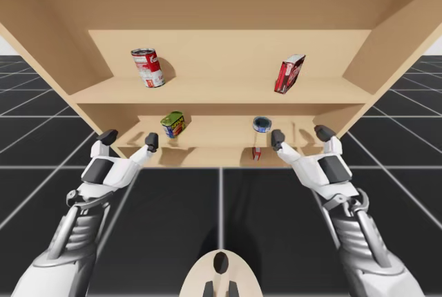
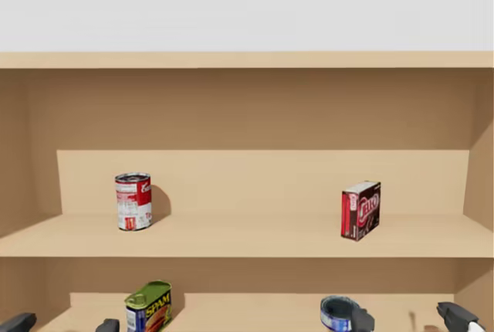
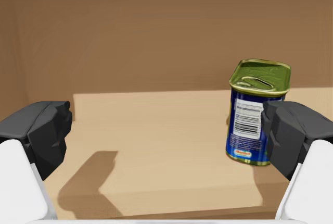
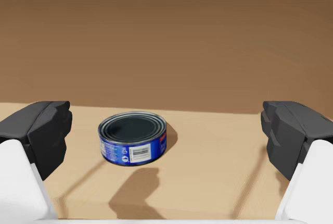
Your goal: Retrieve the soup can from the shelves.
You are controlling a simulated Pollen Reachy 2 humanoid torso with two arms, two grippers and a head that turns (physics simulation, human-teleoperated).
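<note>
Left gripper point(image 1: 129, 138) wide open, empty, low at 7 o'clock. Red-and-white cylindrical metal soup can point(image 1: 148, 68) upright on upper wooden shelf point(image 1: 221, 91), 11 o'clock. Risk: a straight reach knocks the green-lidded blue rectangular tin point(image 3: 257, 113) just beside left gripper's finger. Right gripper point(image 1: 301, 136) wide open, empty, 5 o'clock.

high cam: looked down from above onto shelves point(image 1: 221, 93) | head cam: faced them level, nearer | left wrist cam: close on lower shelf point(image 3: 156, 130), at blue tin point(image 3: 247, 120) | right wrist cam: close at flat blue can point(image 4: 132, 138) | all four shared that shelf
</note>
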